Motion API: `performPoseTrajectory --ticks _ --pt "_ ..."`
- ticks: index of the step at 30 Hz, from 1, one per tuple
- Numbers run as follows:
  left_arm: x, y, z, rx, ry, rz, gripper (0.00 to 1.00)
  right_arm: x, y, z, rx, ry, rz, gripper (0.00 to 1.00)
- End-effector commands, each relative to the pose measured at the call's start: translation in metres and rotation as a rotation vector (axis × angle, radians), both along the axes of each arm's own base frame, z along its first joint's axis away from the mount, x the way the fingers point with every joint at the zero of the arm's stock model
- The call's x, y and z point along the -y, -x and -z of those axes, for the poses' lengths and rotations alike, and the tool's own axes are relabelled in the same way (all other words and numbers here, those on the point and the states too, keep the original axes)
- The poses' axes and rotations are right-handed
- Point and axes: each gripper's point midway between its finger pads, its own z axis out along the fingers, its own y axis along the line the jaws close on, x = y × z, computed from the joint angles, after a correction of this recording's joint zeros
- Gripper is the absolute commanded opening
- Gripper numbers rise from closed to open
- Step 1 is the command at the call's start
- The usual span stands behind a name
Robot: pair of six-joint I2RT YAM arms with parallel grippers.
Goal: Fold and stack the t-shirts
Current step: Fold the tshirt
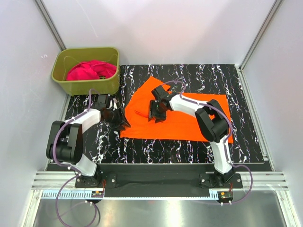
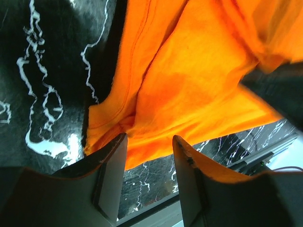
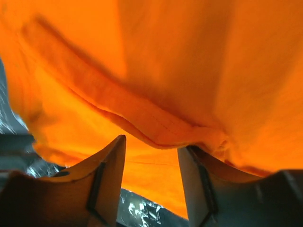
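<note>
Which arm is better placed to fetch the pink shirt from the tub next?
Left, probably. The left pincer sits at the orange shirt's left edge, nearer the tub; the right pincer is mid-shirt, farther from the pink shirt.

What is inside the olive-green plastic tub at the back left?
A crumpled magenta-pink cloth t-shirt lies in the olive-green plastic tub. Its bulk covers the tub floor, so anything beneath cannot be seen.

1. Top view: bright, even overhead light on the desk (image 1: 246,137), faint soft shadows, glare along its near edge.
2. Wrist views: the orange t-shirt (image 2: 189,85) is sharp from the left wrist and blurred from the right.
</note>
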Motion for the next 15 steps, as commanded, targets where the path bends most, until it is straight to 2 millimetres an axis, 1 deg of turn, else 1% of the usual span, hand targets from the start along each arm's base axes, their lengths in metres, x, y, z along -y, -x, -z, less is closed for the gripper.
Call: performPoseTrajectory --ticks 1,2,3,4,5,6,7,8,9,10,11,12,13,14,15 --pt "-0.004 -0.004 -0.017 0.084 -0.018 0.003 0.48 0.045 -0.061 0.002 0.086 0.116 0.151 0.57" --pt "-0.005 -0.002 -0.027 0.111 -0.022 0.003 0.49 0.067 -0.08 -0.006 0.08 0.144 0.208 0.57" --pt "-0.006 -0.002 -0.033 0.129 -0.027 0.004 0.49 0.075 -0.09 -0.014 0.095 0.148 0.211 0.58" --pt "-0.008 -0.002 -0.038 0.149 -0.037 0.011 0.5 0.089 -0.102 -0.023 0.135 0.176 0.231 0.6" --pt "-0.01 -0.001 -0.045 0.161 -0.05 0.016 0.51 0.099 -0.114 -0.047 0.184 0.179 0.244 0.61" --pt "-0.011 0.0 -0.053 0.192 -0.059 0.025 0.52 0.106 -0.119 -0.06 0.233 0.21 0.203 0.63" --pt "-0.012 -0.001 -0.058 0.206 -0.06 0.03 0.54 0.112 -0.122 -0.071 0.264 0.229 0.194 0.68" --pt "-0.009 -0.002 -0.065 0.224 -0.048 0.041 0.55 0.116 -0.12 -0.091 0.281 0.232 0.184 0.7" --pt "-0.007 -0.004 -0.068 0.229 -0.036 0.049 0.57 0.119 -0.117 -0.102 0.289 0.233 0.175 0.72" --pt "-0.005 -0.005 -0.07 0.229 -0.028 0.055 0.57 0.115 -0.11 -0.11 0.283 0.201 0.154 0.74" --pt "0.0 -0.01 -0.078 0.244 -0.014 0.066 0.57 0.115 -0.097 -0.119 0.28 0.168 0.143 0.78" --pt "0.004 -0.012 -0.079 0.244 -0.01 0.074 0.57 0.113 -0.089 -0.122 0.267 0.143 0.139 0.79" --pt "0.008 -0.015 -0.076 0.232 -0.009 0.086 0.57 0.114 -0.082 -0.123 0.255 0.13 0.145 0.79" --pt "0.019 -0.02 -0.081 0.247 0.008 0.116 0.57 0.118 -0.067 -0.12 0.236 0.123 0.147 0.82" --pt "0.026 -0.021 -0.082 0.239 0.025 0.131 0.57 0.125 -0.06 -0.116 0.225 0.137 0.161 0.82"
